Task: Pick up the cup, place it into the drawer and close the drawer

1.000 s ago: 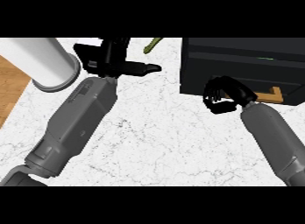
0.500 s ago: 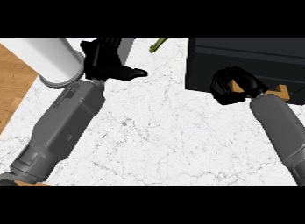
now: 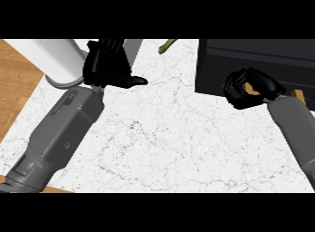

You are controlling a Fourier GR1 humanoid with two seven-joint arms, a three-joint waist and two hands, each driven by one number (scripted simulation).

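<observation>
Left hand (image 3: 107, 68) rests with fingers relaxed beside the white cup (image 3: 53, 61); right hand (image 3: 250, 88), fingers curled around the tan handle, meets the black drawer (image 3: 267, 56)

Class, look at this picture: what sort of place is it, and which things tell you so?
Probably a kitchen counter: a white marble worktop, a dark drawer unit standing on it, and a wooden floor beside it.

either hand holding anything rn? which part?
Left hand: nothing visible in it. Right hand: fingers curled at the drawer front; they enclose the tan handle.
</observation>
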